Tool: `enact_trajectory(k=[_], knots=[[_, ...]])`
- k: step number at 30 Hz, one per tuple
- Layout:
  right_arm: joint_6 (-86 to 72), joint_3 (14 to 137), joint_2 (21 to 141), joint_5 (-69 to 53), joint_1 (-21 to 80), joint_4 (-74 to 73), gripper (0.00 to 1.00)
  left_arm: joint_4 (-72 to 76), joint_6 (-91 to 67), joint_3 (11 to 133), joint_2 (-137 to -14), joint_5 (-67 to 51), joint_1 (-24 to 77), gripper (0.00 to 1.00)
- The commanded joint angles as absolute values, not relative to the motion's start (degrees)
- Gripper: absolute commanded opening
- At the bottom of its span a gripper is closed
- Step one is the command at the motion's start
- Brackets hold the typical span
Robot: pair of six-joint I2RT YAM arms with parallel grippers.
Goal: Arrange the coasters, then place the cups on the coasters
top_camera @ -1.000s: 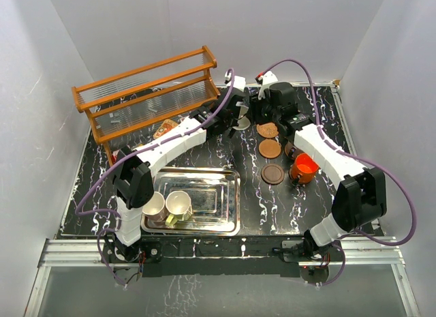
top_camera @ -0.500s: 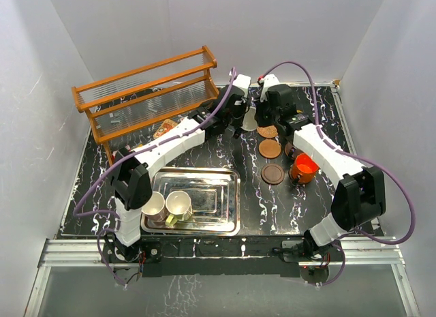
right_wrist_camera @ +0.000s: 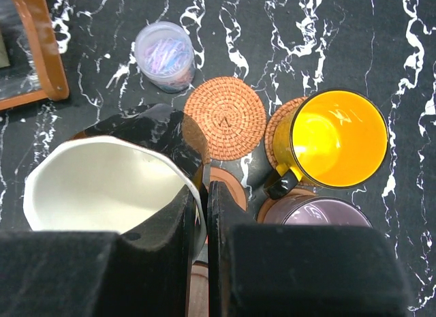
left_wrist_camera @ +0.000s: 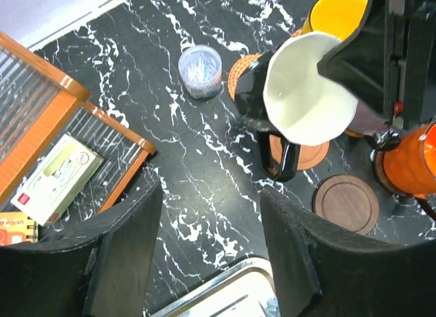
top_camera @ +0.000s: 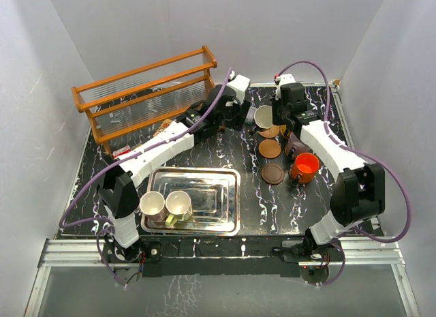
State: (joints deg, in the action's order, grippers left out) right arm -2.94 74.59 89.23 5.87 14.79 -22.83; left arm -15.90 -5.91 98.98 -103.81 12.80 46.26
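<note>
R gripper (right_wrist_camera: 206,194) is pinched shut on rim of white-lined cup (right_wrist_camera: 109,180), held tilted just beside woven coaster (right_wrist_camera: 225,118). L gripper (left_wrist_camera: 208,242) is open, empty, well back from that coaster. Risk: thin rim pinch lets cup swing/slip, knocking yellow cup (right_wrist_camera: 338,138) on the coaster's other side.

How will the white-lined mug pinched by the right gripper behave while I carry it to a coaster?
The mug hangs tilted from a one-wall rim pinch by the right gripper, so it may pivot. Its outside looks glossy, so it could slip. Probably rigid ceramic, liable to chip if dropped.
</note>
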Motion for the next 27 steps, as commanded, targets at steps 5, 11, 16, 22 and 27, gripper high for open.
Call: enact_trajectory(k=[5,11,16,22,27], knots=[[-4.8,82.6,92.5,7.6,12.4,-20.1,0.00,-15.9,0.0,93.0,-97.4,14.0,46.0,0.71],[-5.6,87.5,97.3,6.5,10.6,-22.9,0.00,-14.9,1.8,89.7,-95.3,14.4,45.9,0.82],[-6.2,90.5,100.8,5.6,9.7,-24.9,0.00,-14.6,2.5,88.7,-94.6,14.1,45.9,0.87],[-6.7,95.1,105.6,4.3,8.6,-27.6,0.00,-15.0,2.2,89.0,-94.8,13.0,45.9,0.94],[-7.2,98.2,108.9,3.0,7.9,-29.8,0.00,-15.2,2.1,88.7,-94.8,12.3,45.9,0.99]])
